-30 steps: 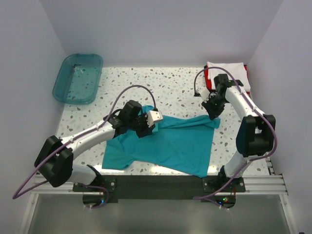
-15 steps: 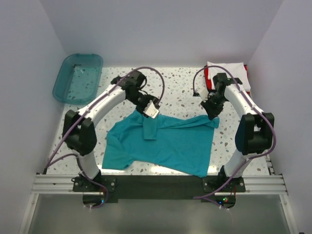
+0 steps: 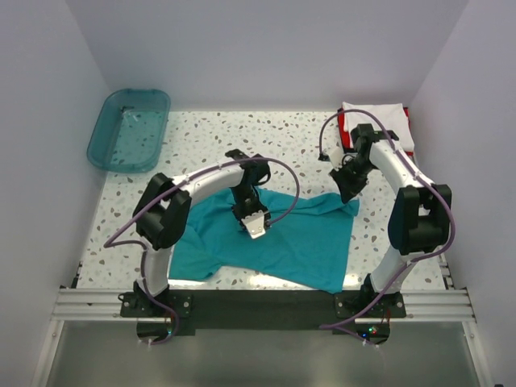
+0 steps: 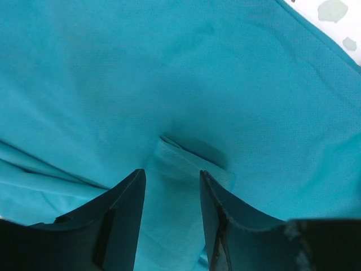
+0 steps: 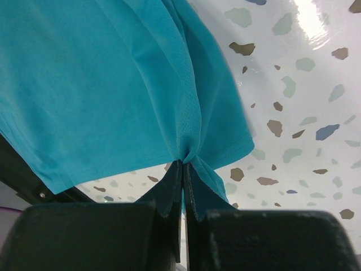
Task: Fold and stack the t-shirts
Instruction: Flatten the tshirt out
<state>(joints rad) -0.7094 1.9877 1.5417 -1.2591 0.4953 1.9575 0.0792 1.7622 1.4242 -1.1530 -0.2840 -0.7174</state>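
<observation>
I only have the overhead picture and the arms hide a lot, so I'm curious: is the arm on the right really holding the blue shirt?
Observer: Yes. Its wrist camera shows the right hand shut on the teal shirt, with the edge of the cloth bunched into a pinch between its two fingers.
Visitor: And the left one, over the middle of the shirt?
Observer: The left hand is open. Its fingers stand on either side of a small folded flap of the same shirt and are not clamped on it.
</observation>
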